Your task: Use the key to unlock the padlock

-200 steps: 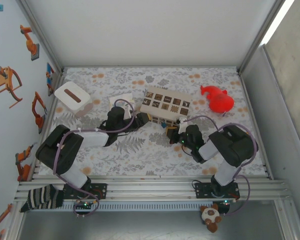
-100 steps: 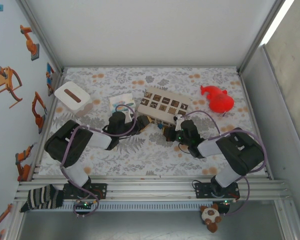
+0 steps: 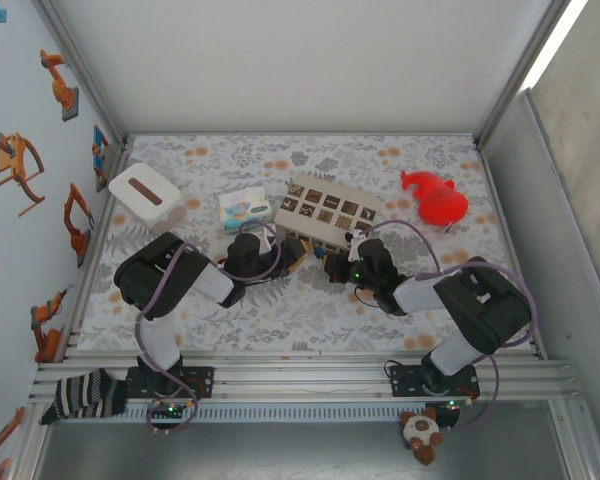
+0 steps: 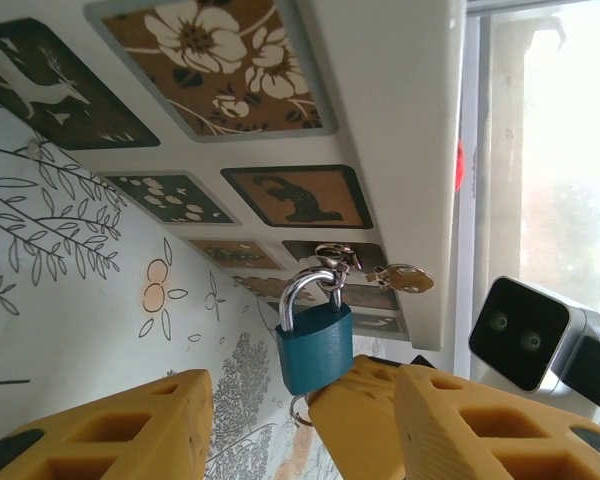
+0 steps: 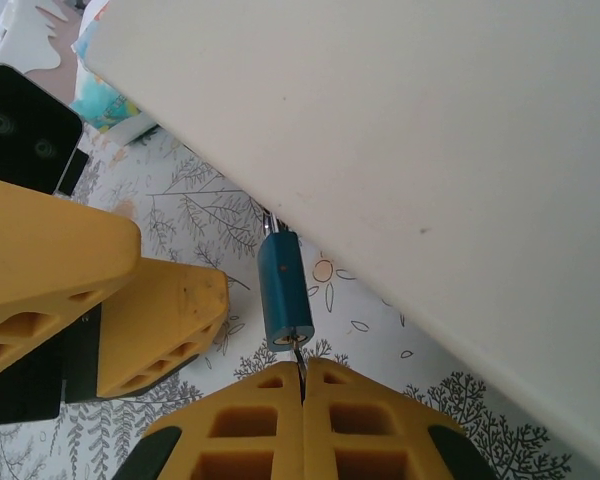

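Hanging padlock (image 4: 313,345): teal, its shackle through the hasp on the white box (image 4: 400,90) with patterned panels, above the floral mat (image 4: 70,290).
key (image 5: 298,353): thin metal blade at the padlock's underside.
right gripper (image 5: 302,385): pinched closed on the key.
left gripper (image 4: 300,400): yellow fingers spread wide, flanking the padlock without touching it.

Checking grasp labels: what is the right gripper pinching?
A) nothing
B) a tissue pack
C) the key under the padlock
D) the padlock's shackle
C: the right gripper is shut on the thin key, which meets the underside of the teal padlock.
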Controlling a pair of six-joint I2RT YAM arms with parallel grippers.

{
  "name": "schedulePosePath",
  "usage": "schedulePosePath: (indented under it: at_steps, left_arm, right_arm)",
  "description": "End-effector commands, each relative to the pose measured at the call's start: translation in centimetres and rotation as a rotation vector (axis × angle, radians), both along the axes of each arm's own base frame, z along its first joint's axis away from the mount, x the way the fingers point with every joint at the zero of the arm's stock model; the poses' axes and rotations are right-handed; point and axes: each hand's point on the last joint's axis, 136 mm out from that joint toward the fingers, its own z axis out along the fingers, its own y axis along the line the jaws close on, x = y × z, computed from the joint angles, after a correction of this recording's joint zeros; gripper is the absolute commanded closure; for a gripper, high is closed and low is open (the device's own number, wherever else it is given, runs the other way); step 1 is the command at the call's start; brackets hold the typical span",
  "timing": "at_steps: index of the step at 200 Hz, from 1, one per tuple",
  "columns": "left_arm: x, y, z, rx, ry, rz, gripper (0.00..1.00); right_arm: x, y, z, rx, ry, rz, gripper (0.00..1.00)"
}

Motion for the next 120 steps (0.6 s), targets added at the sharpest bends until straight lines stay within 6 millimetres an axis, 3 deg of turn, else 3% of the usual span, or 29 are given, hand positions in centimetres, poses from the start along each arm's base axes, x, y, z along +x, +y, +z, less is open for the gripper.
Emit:
schedulePosePath:
  at_steps: [1,120]
  left_arm:
    - [0.1,-0.8,1.1,-0.056,-0.021,0.005,0.50]
    - [0.3,-3.0,0.6,-0.094,-0.007,-0.021,0.59]
  right_arm:
    - [0.2,0.7,1.2,0.030,0.005,-0.007,1.00]
    - [0.2,1.8,2.0,0.093,0.066,-0.032,1.00]
